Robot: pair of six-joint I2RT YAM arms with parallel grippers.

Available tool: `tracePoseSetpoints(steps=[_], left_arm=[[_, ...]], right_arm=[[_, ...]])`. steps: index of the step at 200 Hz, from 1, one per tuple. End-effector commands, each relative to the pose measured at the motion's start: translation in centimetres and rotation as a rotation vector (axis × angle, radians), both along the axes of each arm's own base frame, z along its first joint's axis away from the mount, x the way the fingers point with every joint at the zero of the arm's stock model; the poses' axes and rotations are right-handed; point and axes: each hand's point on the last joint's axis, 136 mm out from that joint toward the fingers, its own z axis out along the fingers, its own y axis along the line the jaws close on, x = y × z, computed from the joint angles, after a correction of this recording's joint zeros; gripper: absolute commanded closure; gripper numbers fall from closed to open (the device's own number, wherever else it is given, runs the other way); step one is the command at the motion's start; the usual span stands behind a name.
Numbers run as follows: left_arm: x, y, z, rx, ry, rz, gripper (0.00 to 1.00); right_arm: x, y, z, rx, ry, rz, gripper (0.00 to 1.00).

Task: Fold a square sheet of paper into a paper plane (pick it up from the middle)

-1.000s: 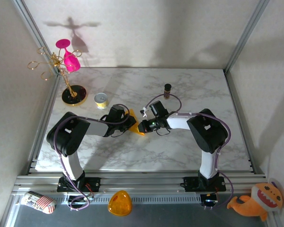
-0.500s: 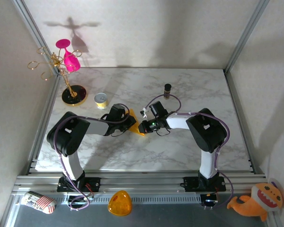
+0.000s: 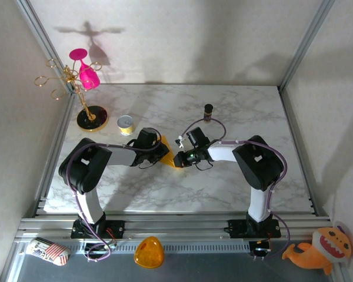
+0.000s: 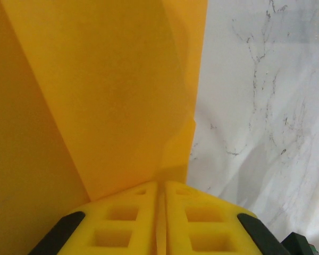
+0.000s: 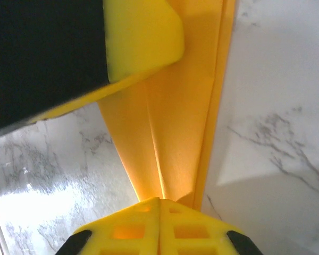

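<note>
Orange-yellow paper sheet [image 4: 122,95] (creased wedge) pinched by left gripper [image 4: 160,187], right gripper [image 5: 159,202].

Bright, even overhead light floods the marble table [image 3: 223,111] in the top view, sharp across the frame. The gold stand [image 3: 92,119] throws a crisp shadow high on the back wall [image 3: 182,35], the arms cast softer grey ones beside it, and the cage posts lean outward toward the corners. In the left wrist view the orange-yellow paper [image 4: 111,90] glows flat and slightly soft, with the left gripper [image 4: 160,194] blurred near the lens. In the right wrist view white glare burns out the marble at lower left, and a grey shadow lies at lower right.
</note>
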Motion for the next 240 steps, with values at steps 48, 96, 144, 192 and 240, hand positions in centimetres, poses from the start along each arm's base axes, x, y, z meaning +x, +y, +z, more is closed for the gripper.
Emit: tracePoseSetpoints(steps=[48,96,144,192,240], left_arm=[[-4.6,4.8,-7.0,0.243,0.22,0.046,0.87],[-4.4,4.0,-6.8,0.226,0.215,0.02,0.88],[-4.4,3.6,-6.9,0.224,0.218,0.012,0.87],[-4.3,3.0,-6.5,0.208,0.212,0.007,0.88],[-3.5,2.2,-5.0,0.171,0.174,-0.007,0.87]], right_arm=[[-5.7,-5.6,-2.9,-0.16,0.156,-0.035,0.91],[-1.1,-1.5,5.8,0.071,-0.066,-0.009,0.89],[0.9,0.8,3.9,0.024,-0.07,-0.01,0.96],[1.5,1.1,1.6,-0.031,-0.046,-0.021,0.98],[1.3,0.5,-0.2,-0.082,-0.015,-0.038,0.98]])
